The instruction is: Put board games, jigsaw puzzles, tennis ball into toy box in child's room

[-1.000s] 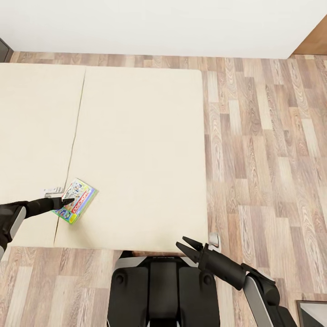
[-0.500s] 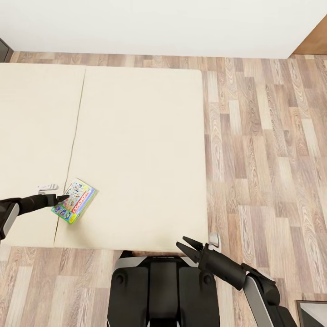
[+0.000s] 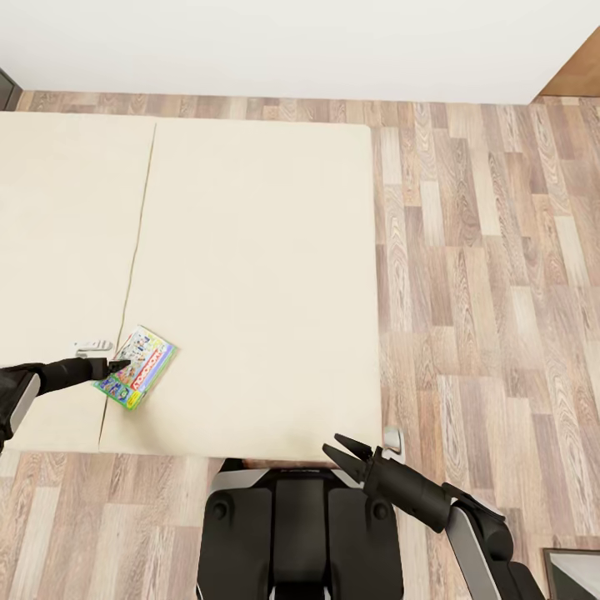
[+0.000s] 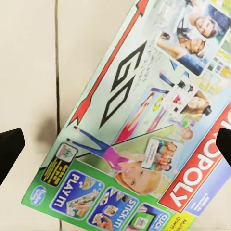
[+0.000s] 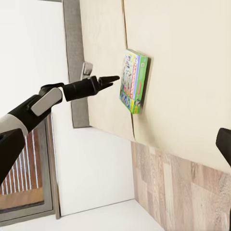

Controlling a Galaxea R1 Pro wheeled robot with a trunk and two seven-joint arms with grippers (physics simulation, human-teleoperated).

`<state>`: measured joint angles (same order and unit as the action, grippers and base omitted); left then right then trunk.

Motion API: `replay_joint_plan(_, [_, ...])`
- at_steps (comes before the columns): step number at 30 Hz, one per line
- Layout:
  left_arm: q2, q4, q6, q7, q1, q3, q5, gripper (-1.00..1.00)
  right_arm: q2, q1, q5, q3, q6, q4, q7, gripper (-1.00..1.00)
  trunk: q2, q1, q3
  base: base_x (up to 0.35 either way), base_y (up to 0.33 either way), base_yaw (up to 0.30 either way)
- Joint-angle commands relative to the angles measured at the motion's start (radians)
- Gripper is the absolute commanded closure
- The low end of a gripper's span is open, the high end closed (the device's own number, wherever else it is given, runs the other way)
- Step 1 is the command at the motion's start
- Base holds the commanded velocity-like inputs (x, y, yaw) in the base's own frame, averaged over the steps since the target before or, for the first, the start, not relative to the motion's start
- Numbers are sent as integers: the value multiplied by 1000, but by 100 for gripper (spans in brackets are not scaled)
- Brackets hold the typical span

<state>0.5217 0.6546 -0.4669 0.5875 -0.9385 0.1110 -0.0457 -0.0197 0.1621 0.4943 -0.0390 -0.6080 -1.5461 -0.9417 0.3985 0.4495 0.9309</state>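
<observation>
On the cream bed [image 3: 250, 250], near its front edge, the Monopoly box [image 3: 137, 367] lies flat, long axis slanting, right beneath the left gripper [image 3: 118, 364], whose open jaws straddle it empty, while the right gripper [image 3: 343, 454] hangs open, well apart.

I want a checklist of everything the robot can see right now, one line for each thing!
Surface: cream bed, seam down its left part.
Job's things: Monopoly board game flat on the bed near the front edge, across the seam.
Clutter: nothing seen.
Grippers: left gripper over the game's edge, jaws open, not clamped; right gripper open, idle near the bed's front edge.
Cables: nothing seen.
Surroundings: wood-plank floor, white wall.
</observation>
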Motion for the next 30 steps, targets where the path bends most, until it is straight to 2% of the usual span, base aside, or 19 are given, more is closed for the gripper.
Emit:
replay_joint_plan(1, [0, 0, -7, 3, 0, -7, -5, -100, -1, 0, 4, -2, -7, 0, -2, -100, 2, 1, 2, 0, 0, 0])
replay_joint_plan(3, [1, 0, -2, 3, -1, -31, -6, -100, 0, 0, 4, -3, -8, 0, -2, -100, 2, 1, 5, 0, 0, 0])
replay_joint_plan(6, [1, 0, 4, 3, -1, -48, -7, -100, 0, 0, 4, -2, -8, 0, -2, -100, 2, 1, 9, 0, 0, 0])
replay_joint_plan(10, [1, -1, 10, 3, -1, -56, -8, -100, 0, 0, 4, -1, -8, 0, -2, -100, 2, 1, 14, 0, 0, 0])
replay_joint_plan(21, [3, -1, 14, 4, -1, -60, -8, -100, 0, 0, 4, -3, -8, 0, -2, -100, 2, 1, 29, 0, 0, 0])
replay_joint_plan(30, [7, -1, 15, 4, -1, -60, -7, -100, 0, 0, 4, -4, -7, 0, -3, -100, 2, 1, 33, 0, 0, 0])
